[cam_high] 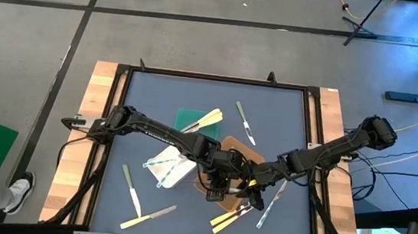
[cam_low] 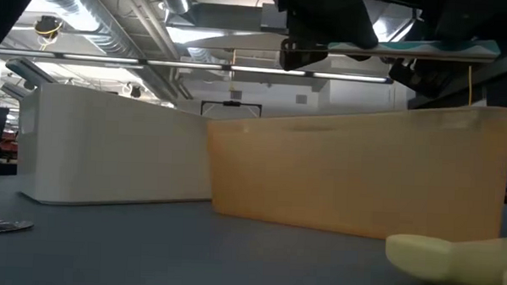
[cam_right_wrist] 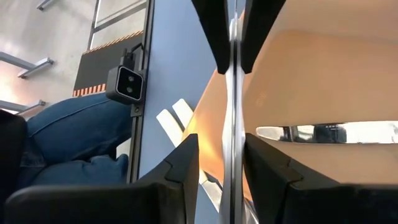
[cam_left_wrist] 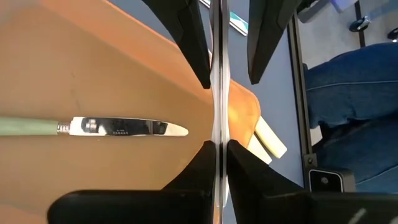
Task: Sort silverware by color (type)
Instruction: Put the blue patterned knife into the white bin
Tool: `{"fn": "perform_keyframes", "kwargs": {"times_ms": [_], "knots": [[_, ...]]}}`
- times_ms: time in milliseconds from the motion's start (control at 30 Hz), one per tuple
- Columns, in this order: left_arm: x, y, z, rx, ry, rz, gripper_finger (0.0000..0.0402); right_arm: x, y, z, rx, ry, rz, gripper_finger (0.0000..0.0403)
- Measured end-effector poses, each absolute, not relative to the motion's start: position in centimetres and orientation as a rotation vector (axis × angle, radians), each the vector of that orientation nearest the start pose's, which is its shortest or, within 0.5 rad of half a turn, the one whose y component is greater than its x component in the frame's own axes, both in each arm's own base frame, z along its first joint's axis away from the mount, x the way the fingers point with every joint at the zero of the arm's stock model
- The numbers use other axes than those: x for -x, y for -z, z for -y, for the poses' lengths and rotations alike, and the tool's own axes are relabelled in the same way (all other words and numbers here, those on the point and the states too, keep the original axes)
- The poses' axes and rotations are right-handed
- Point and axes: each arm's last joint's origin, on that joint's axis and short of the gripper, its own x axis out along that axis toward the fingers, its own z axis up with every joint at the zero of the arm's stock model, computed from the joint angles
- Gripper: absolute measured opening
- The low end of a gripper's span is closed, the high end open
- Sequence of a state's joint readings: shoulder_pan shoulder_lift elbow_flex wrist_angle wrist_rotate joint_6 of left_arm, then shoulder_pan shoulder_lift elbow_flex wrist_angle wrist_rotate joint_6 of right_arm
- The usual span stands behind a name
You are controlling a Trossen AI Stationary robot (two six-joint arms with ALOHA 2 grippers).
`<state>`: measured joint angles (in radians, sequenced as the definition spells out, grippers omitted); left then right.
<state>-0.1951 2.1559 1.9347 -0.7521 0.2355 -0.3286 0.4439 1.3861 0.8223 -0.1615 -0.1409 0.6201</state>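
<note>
A thin silvery utensil (cam_left_wrist: 217,93), seen edge on, hangs in the air over the brown tray's (cam_left_wrist: 93,68) near rim, between my two grippers. My left gripper (cam_left_wrist: 217,152) is shut on it. My right gripper (cam_right_wrist: 222,165) faces it from the other side and is open, with one finger on each side of the utensil (cam_right_wrist: 233,112). Whether a finger touches it, I cannot tell. A knife (cam_left_wrist: 118,127) with an olive-green handle and a shiny blade lies flat on the tray floor. In the high view both grippers (cam_high: 222,183) (cam_high: 252,189) meet at the tray's near edge. My left gripper pinches the utensil's flat sides (cam_left_wrist: 217,134) between its two fingers (cam_left_wrist: 202,162). It comes slanting down from the table's left. The utensil runs on forward in line with the fingers and is lifted clear of tray and table.
A white tray (cam_high: 169,167) holds translucent pieces, and a green tray (cam_high: 189,119) stands behind it. Loose silverware lies around: cream pieces (cam_high: 226,220) (cam_left_wrist: 267,137), olive-handled knives (cam_high: 131,190) (cam_high: 244,123) and a translucent one (cam_high: 269,207). A person's jeans-clad legs (cam_left_wrist: 348,112) are beyond the table's near edge.
</note>
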Motion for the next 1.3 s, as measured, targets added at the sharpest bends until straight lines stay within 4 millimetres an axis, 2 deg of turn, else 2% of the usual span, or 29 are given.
{"fn": "perform_keyframes", "kwargs": {"times_ms": [167,467,700,833,1033,1133,1300], "knots": [[-46.2,-24.9,9.8,0.314,0.227,-1.034,0.002,-25.4,-21.9,-12.5,-0.466,-0.319,-0.874,0.01],[-46.2,-24.9,9.8,0.318,0.229,-1.031,0.002,-25.3,-21.8,-12.5,-0.465,-0.31,-0.879,0.0012],[-46.2,-24.9,9.8,0.326,0.231,-1.034,0.0028,-25.3,-21.8,-12.5,-0.461,-0.305,-0.877,0.002],[-46.2,-24.9,9.9,0.329,0.239,-1.034,0.0053,-25.3,-21.8,-12.5,-0.461,-0.306,-0.875,0.0007],[-46.2,-24.9,9.7,0.343,0.233,-1.039,0.0096,-25.3,-21.8,-12.5,-0.461,-0.303,-0.871,0.0009],[-45.6,-25.6,9.3,0.373,0.235,-1.069,0.0101,-25.4,-21.9,-12.5,-0.458,-0.298,-0.864,0.0005],[-43.7,-28.2,9.3,0.342,0.194,-1.074,0.0099,-25.5,-22.0,-12.5,-0.453,-0.278,-0.845,0.0006]]}}
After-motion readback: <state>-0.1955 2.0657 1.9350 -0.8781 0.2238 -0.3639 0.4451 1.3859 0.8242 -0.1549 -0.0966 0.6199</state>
